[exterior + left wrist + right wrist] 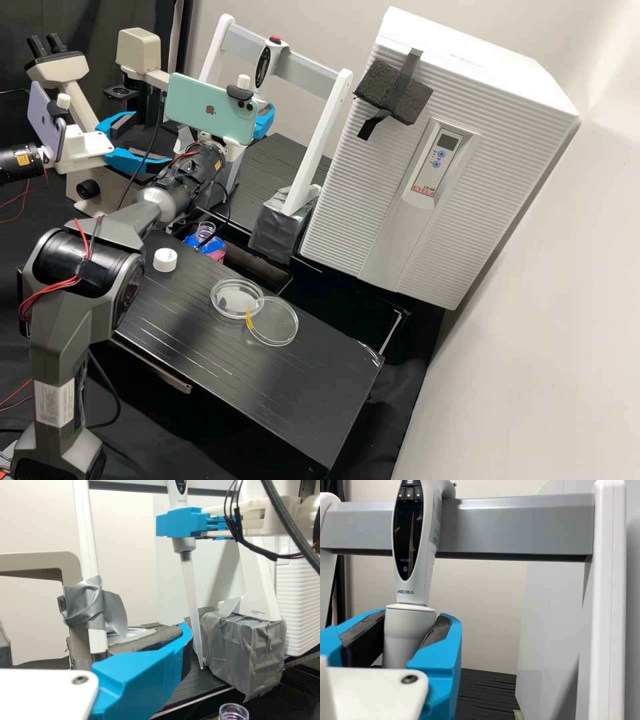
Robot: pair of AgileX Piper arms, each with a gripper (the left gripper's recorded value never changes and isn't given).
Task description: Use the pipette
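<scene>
Near the taped stand (82,530), the left end effector (165,652) is hovering, its opening impossible to tell. The right end effector (405,630) is clamping the pipette (415,545) upright by its thick lower barrel. It is probably light, stiff and slick, and the slender tip is looking fragile.

Your right arm (80,267) stands at the near left in the high view, elbow bent, forearm stretched forward and up. The right gripper (407,640) is level, with both blue fingers (442,650) clamped on the pipette (412,555) body and holding it upright. Your left arm (20,163) comes in from the left edge, and the left gripper (123,143) sits near the right one, fingers spread with nothing between them.
</scene>
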